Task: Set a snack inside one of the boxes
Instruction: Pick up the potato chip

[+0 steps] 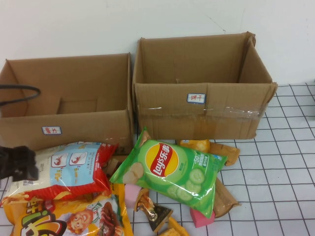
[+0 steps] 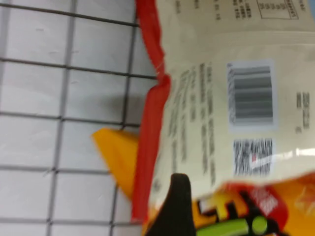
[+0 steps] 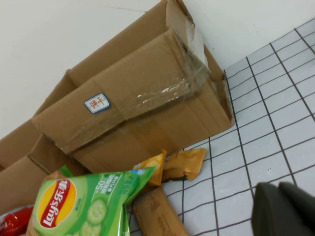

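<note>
Item: two brown boxes at the back of the gridded table (image 1: 290,172), against the wall, both standing with mouths facing up.
- Shorter box (image 1: 66,98): sitting on the left, white red-lettered label on its front, nothing showing inside.
- Taller box (image 1: 202,83): sitting on the right, just beside the first, clear tape running across its front, long axis lying side to side along the wall.

Item: heap of snacks, lying in front of the boxes.
- White and red bag (image 1: 64,169): lying flat at the left, long axis running roughly left to right, one end pointing toward the green bag.
- Green chips bag (image 1: 170,169): resting on top of small brown packets, tilted, long axis slanting from upper left to lower right.
- Orange bag (image 1: 64,219): lying at the near edge, partly under the white and red bag.

Item: left gripper (image 1: 17,162), hovering at the left end of the white and red bag, fingers spread wide, pinching nothing.

Item: right gripper (image 3: 285,209), hanging over bare table to the right of the heap, fingers pressed together, holding nothing.

Risks, as judged:
- Closing on the bag's thin sealed edge is likely giving a weak hold; the bag could be slipping free mid-lift.
- The overlapping orange bag could be getting dragged along.
- A long floppy bag could be catching on the box's front wall.
</note>
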You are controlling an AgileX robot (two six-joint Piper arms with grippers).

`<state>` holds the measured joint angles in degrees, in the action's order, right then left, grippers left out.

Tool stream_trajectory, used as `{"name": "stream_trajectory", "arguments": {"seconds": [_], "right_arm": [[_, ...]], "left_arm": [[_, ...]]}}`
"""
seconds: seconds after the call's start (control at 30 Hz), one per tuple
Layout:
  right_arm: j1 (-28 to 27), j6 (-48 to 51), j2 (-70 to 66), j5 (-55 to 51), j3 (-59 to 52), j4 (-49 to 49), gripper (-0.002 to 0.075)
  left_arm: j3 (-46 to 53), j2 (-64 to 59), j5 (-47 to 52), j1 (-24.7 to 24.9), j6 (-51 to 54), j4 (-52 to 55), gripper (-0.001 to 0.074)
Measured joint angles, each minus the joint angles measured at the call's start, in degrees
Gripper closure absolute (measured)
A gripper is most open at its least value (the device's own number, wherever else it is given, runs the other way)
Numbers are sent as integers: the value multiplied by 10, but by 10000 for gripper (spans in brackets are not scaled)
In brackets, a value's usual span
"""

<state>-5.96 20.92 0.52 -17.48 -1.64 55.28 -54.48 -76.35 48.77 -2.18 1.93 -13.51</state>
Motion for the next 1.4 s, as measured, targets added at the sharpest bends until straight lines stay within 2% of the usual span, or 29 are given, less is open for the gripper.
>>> {"name": "stream_trajectory", "arguments": {"seconds": [0.27,0.5,0.6,0.73,0.8,1.03,1.4], "right_arm": [[0,0,0,-9,0,0,725],[0,0,0,-17,0,0,725],[0,1,0,-17,0,0,725],[0,9,0,-17,0,1,725],[0,11,0,-17,0,1,725],[0,15,0,-17,0,1,725],[0,16,0,-17,0,1,725]], "left_arm": [[0,-79,-53,-1,34,-35,144],[-2,-114,-52,-1,56,-36,166],[-5,-116,-53,-1,70,-36,284],[-5,-116,-60,-2,85,-35,584],[-5,-116,-62,-2,89,-35,652],[-5,-91,-66,-2,135,-87,712],[-5,81,-30,-2,148,-117,735]]}}
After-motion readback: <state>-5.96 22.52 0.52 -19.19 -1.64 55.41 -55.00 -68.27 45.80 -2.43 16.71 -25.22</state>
